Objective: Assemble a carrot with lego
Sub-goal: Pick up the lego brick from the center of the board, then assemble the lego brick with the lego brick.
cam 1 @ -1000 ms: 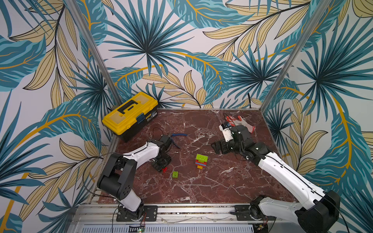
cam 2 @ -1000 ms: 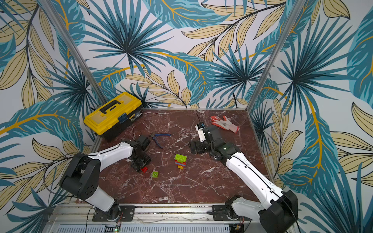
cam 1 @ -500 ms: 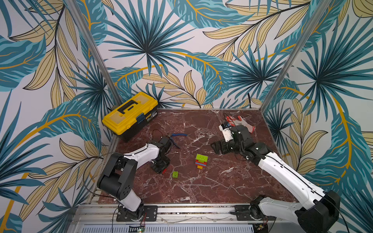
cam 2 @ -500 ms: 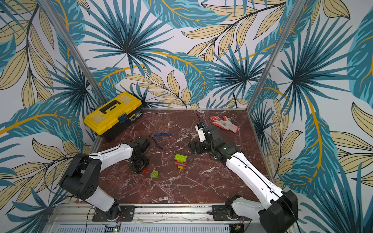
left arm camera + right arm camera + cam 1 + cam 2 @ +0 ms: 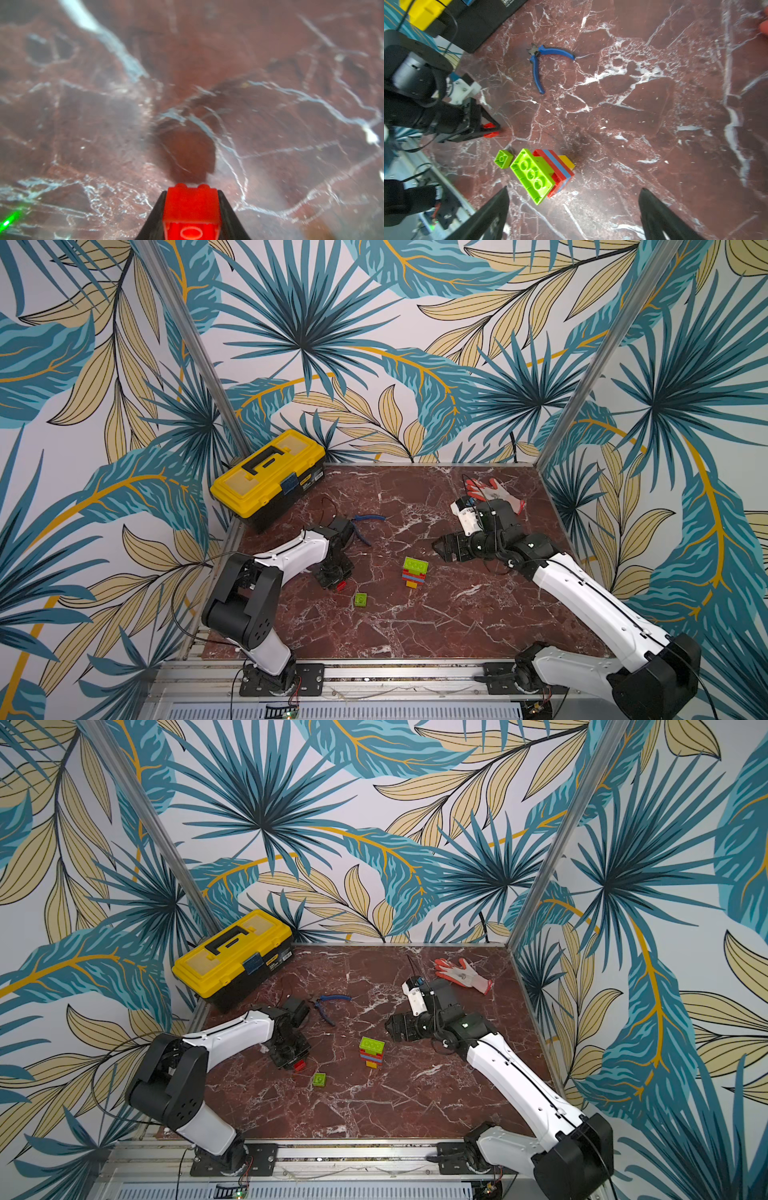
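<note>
The desk is a slab of dark red marble crossed by white veins, closed in on three sides by walls papered with big teal and tan palm leaves. Aluminium posts run up the back corners, and a metal rail carrying both arm bases edges the front.

A yellow toolbox with a black handle sits in a back corner, one end hanging over the desk's side edge. Blue-handled pliers lie open near the toolbox. The carrot stands upright well apart from the toolbox, about mid-desk: yellow tip at the bottom, red and blue bands above, a lime-green brick on top. A small lime-green brick lies between the toolbox and the front rail, near the carrot. A red and white glove lies along the back edge, far across from the toolbox.

The left claw is clamped on a red brick, low over the marble. The right claw is spread wide and holds nothing, above the carrot.
</note>
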Tool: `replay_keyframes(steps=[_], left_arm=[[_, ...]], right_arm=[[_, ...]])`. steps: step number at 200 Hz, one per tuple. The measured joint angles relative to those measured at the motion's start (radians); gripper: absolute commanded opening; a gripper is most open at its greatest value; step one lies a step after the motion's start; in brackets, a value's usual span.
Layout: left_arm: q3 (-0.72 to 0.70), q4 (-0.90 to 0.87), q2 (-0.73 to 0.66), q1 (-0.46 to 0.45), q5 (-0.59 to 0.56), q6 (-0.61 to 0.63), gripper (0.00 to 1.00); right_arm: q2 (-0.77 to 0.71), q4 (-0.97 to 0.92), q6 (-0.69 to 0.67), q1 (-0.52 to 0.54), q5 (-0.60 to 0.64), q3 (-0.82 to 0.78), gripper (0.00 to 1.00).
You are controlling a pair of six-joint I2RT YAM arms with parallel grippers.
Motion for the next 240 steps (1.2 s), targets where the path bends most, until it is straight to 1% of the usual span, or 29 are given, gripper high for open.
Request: replay_keyframes(steps=[28,64,80,99,126,154,174,208,240], left_arm=[[0.099,-0.064,0.019,-0.015,0.008,0.132,0.09],[0.325,-0.192,0.037,-0.076,0.008,0.305,0.10],[0.414,-0.232,0.037,-0.100,0.032,0.365,0.10],[0.479,-0.262,0.037,-0.122,0.082,0.419,0.10],[0.558,-0.320,0.053,-0.154,0.139,0.473,0.10],[0.690,-0.385,0.124,-0.200,0.169,0.520,0.10],[0.756,-0.420,0.172,-0.233,0.182,0.545,0.10],[0.813,-0.464,0.235,-0.266,0.227,0.565,0.10],[0.854,-0.482,0.274,-0.287,0.259,0.570,0.11]], right_arm=[[-0.003,0.023,0.090,-0.017,-0.106,-0.059,0.89],[0.040,0.045,0.210,-0.018,-0.200,-0.097,0.83],[0.053,0.057,0.263,-0.018,-0.224,-0.109,0.82],[0.060,0.077,0.318,-0.018,-0.239,-0.128,0.83],[0.065,0.129,0.398,-0.018,-0.256,-0.172,0.85],[0.098,0.207,0.471,-0.018,-0.275,-0.216,0.85],[0.120,0.245,0.505,-0.018,-0.280,-0.237,0.84],[0.134,0.302,0.533,-0.018,-0.291,-0.240,0.83],[0.153,0.359,0.547,-0.018,-0.309,-0.252,0.79]])
